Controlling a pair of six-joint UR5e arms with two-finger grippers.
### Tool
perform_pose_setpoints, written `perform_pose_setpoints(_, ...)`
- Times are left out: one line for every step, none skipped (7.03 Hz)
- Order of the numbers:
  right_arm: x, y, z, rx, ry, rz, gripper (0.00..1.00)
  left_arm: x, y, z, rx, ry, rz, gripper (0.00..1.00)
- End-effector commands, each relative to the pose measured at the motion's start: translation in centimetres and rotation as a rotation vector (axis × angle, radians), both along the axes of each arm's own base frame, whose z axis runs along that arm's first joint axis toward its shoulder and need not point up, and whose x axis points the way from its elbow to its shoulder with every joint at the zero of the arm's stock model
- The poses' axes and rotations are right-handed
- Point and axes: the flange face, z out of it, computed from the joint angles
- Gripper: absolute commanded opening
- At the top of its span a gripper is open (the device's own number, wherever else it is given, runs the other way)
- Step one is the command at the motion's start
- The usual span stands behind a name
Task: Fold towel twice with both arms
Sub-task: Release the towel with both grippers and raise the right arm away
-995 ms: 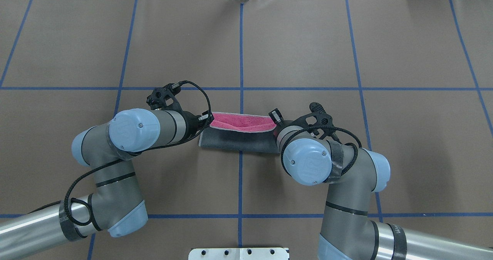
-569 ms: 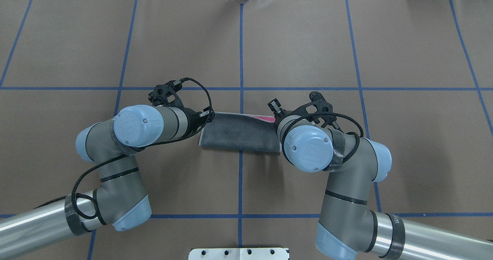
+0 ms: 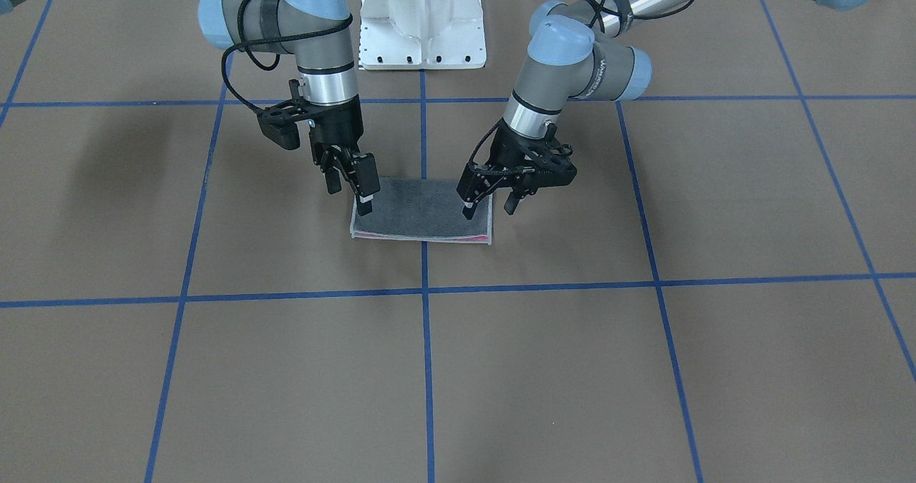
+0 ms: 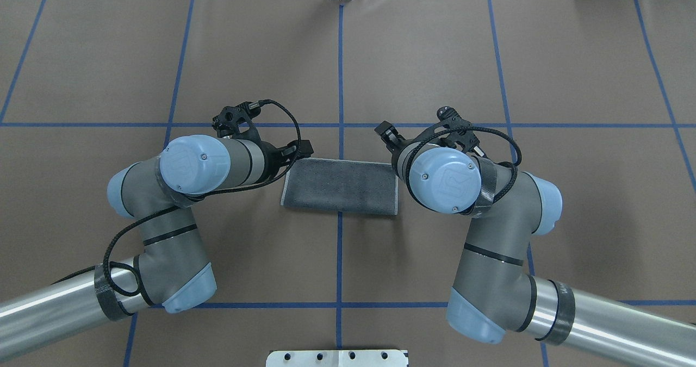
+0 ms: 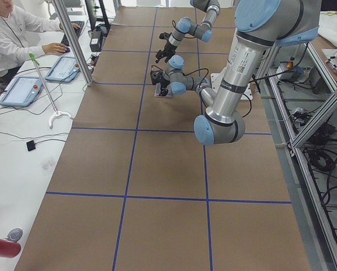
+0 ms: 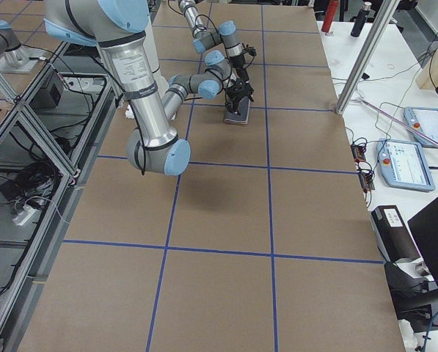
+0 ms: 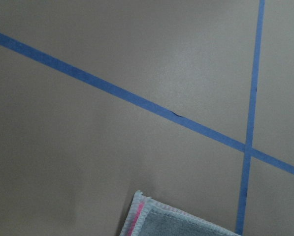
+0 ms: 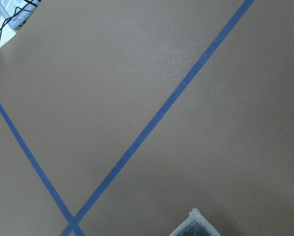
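Counter [image 4: 571,57] papered in brown and gridded with blue tape [image 4: 340,62] fills every view. The left arm [image 4: 196,166] and right arm [image 4: 446,178] bend inward from either side, wrists pointed down at the two short ends of the towel [image 4: 340,186]. A white pedestal base [image 3: 422,18] stands behind them, on the robot's side of the counter. The towel lies flat between the arms, folded into a rectangle astride the centre tape line. Its grey face is up, and a thin pink strip shows along the edge nearer the front-facing camera. The left jaws hang spread wide and empty close over one short edge, one finger above the cloth and one outside it. The right jaws, also parted and empty, hang over the opposite end.
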Motion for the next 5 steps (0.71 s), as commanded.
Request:
perform_pose_setpoints(5.2,-4.8,0.9,0.052,0.064,-0.16,1.0,-1.3,1.5,0.3,0.007,0.014,0.092,1.0)
perform_pose_setpoints(8.9,-7.5,2.5,0.077,0.098,-0.252,1.0,-1.4,2.1,0.8,-0.005,0.015,0.094,1.0)
perform_pose_setpoints(12.9,-9.9,4.0,0.121,0.138,-0.351,1.0,-1.2,2.6,0.6,-0.009,0.044,0.09,1.0)
perform_pose_setpoints(16.9,-12.2,5.1,0.147,0.215,-0.465,1.0,-0.7,3.0,1.0,-0.025,0.063,0.087,1.0)
perform_pose_setpoints(20.7,-14.1,5.9,0.205,0.279,-0.562,1.0,-0.9,3.3,1.7,-0.039,0.078,0.083,1.0)
